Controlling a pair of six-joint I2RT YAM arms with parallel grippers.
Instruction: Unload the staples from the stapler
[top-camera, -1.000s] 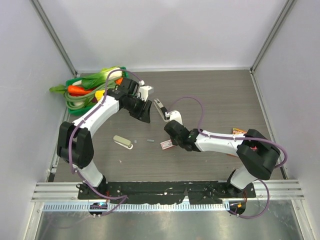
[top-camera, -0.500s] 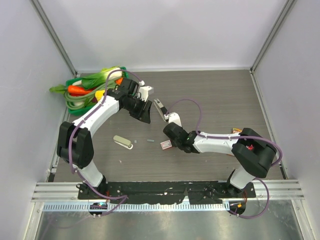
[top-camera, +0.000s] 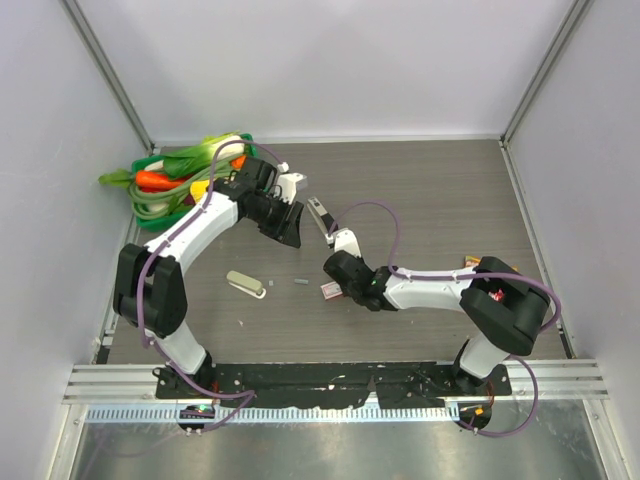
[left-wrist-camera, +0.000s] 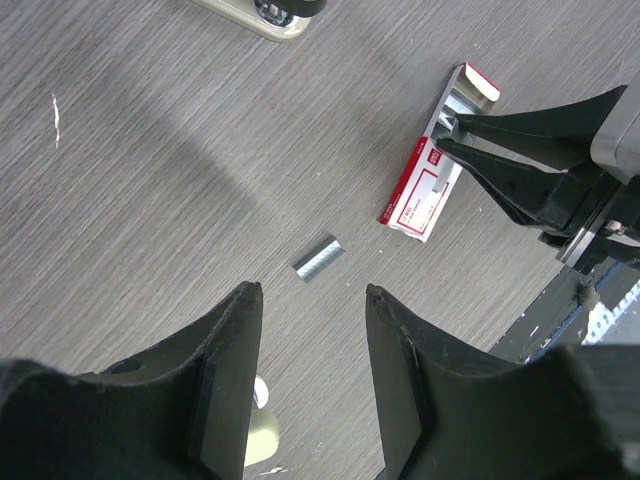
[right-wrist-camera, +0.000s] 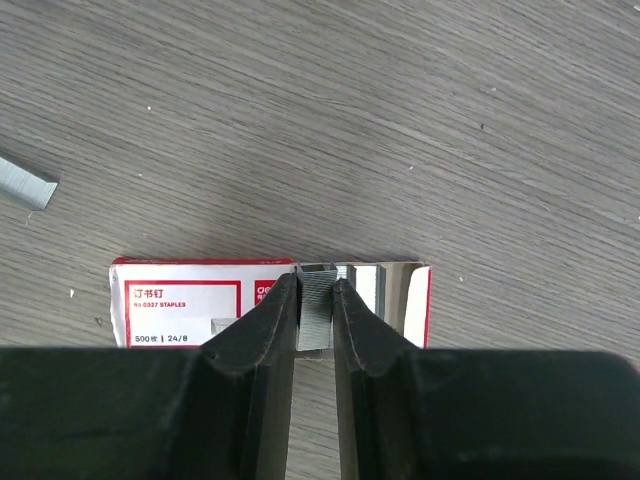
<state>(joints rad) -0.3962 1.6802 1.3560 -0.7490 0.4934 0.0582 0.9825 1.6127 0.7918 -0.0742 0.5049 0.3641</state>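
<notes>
Left wrist | staples (left-wrist-camera: 318, 257) beyond parted left claw (left-wrist-camera: 310, 292) | right claw (right-wrist-camera: 315, 284) pinches refills (right-wrist-camera: 316, 322)

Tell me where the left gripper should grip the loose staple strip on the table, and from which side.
Grip the staple strip at mid-length across its two long edges, coming straight down. It lies flat on the table, thin, with nothing touching it, so a top-down pinch probably suits; the open left gripper would need turning to straddle its narrow width.
</notes>
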